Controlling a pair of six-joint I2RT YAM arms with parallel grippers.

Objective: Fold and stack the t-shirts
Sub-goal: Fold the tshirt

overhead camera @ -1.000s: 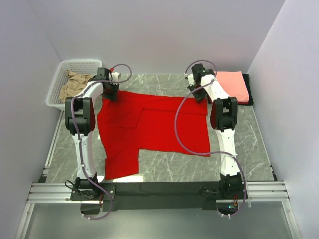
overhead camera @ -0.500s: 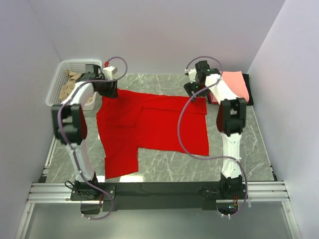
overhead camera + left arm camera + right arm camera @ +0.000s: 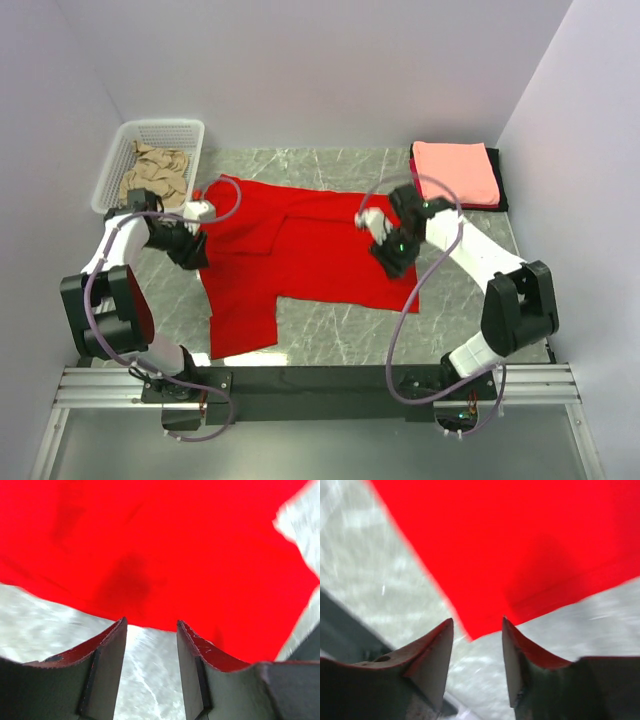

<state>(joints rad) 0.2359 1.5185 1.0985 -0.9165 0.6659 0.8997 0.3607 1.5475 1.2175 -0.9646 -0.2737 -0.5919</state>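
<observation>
A large bright red t-shirt (image 3: 300,250) lies spread flat on the marble table, with one sleeve reaching toward the near edge. My left gripper (image 3: 194,254) hovers at the shirt's left edge. In the left wrist view this gripper (image 3: 150,623) is open, with bare table between its fingers and the red t-shirt (image 3: 165,550) just ahead. My right gripper (image 3: 393,262) hangs over the shirt's right part. In the right wrist view it (image 3: 477,622) is open too, and a corner of the red t-shirt (image 3: 520,545) lies just beyond its tips. Neither gripper holds anything.
A folded salmon-pink t-shirt (image 3: 455,170) rests on a black one (image 3: 498,185) at the back right. A white mesh basket (image 3: 118,165) at the back left holds tan t-shirts (image 3: 155,172). Walls close in on three sides.
Both arms have drawn back from the shirt's far edge toward the near side and swung higher. Both grippers have let go of the cloth, which stays spread flat.
</observation>
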